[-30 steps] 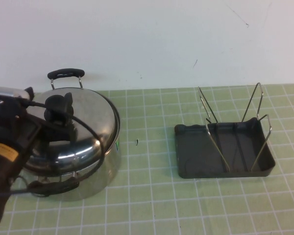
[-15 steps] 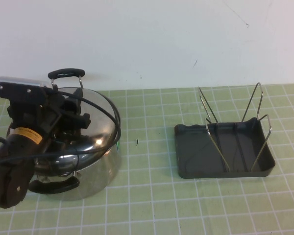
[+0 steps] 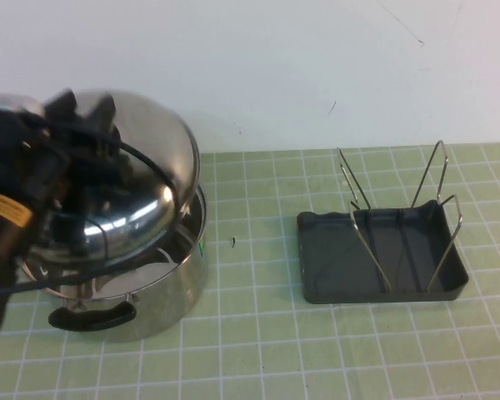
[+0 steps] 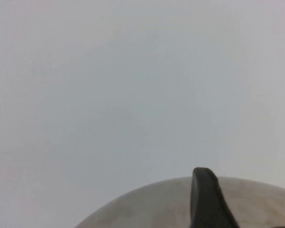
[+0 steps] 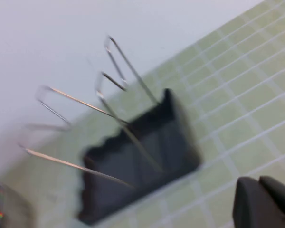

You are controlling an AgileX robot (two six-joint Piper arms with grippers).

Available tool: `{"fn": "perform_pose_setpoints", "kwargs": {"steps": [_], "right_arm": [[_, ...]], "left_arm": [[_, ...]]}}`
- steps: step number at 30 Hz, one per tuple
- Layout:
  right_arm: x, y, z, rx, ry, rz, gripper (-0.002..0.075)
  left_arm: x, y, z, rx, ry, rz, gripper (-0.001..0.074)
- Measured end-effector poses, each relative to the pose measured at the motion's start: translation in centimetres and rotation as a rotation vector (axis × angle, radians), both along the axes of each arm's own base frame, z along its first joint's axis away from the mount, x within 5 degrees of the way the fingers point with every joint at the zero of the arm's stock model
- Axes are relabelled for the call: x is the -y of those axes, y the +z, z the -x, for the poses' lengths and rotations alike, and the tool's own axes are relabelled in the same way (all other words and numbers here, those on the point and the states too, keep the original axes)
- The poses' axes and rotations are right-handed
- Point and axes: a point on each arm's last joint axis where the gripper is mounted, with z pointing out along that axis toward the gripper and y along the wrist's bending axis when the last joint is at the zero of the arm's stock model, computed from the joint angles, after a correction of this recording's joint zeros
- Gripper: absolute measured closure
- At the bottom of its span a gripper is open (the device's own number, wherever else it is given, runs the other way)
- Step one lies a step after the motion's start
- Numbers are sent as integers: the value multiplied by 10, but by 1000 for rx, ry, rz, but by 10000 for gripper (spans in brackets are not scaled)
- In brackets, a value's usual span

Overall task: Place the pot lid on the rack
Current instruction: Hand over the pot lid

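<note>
The shiny domed pot lid [image 3: 146,187] is held up off the steel pot [image 3: 171,283], tilted with its top facing up and towards the front. My left gripper [image 3: 83,125] is shut on it at its centre and covers the knob. In the left wrist view the lid's dome [image 4: 147,209] shows below one black finger [image 4: 206,202], against the white wall. The dark grey rack [image 3: 383,254] with wire prongs stands at the right, empty. It also shows in the right wrist view [image 5: 142,156]. My right gripper [image 5: 262,190] is shut and empty, over the mat near the rack.
The pot stands open at the left with a black handle [image 3: 92,317] at its front. A green gridded mat [image 3: 258,333] covers the table between pot and rack. A white wall [image 3: 275,75] runs close behind.
My left gripper has lifted the lid off the pot and tilted it somewhat. The pot's opening now shows. The rack has not moved.
</note>
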Motion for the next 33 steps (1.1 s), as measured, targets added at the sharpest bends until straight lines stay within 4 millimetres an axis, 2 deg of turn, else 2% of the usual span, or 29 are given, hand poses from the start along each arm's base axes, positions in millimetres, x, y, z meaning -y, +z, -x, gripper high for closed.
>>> {"fn": "perform_pose_setpoints", "kwargs": {"steps": [2, 4, 6, 8, 12, 16, 21, 25, 28, 31, 32, 33], "right_arm": [[-2, 2, 0, 8, -8, -108, 727], [-2, 3, 0, 17, -11, -131, 727], [-2, 3, -1, 22, -10, -120, 727], [-2, 3, -1, 23, -8, -116, 727], [-3, 3, 0, 19, 6, -120, 727], [-11, 8, 2, 28, 109, -83, 727], [-29, 51, 1, 158, 322, -91, 727], [-43, 83, -18, 213, 504, -104, 715], [-51, 105, -41, 205, 608, -89, 631], [-57, 124, -66, 180, 687, -112, 475], [-60, 134, -79, 171, 739, -134, 381], [-63, 141, -88, 166, 776, -148, 319]], "left_arm": [[-2, 28, 18, 81, -35, 87, 421], [-3, 47, 33, 100, -91, 204, 421], [-3, 60, 47, 72, -165, 347, 421], [0, 65, 55, 8, -248, 454, 422], [11, 64, 60, -103, -430, 629, 422], [23, 55, 52, -130, -608, 745, 421], [32, 30, 32, -204, -631, 773, 422], [47, 20, 23, -237, -653, 727, 422], [58, 24, 24, -169, -682, 598, 422], [63, 30, 25, -98, -707, 497, 422], [65, 32, 26, -81, -717, 465, 422], [65, 33, 26, -69, -724, 442, 422]]}}
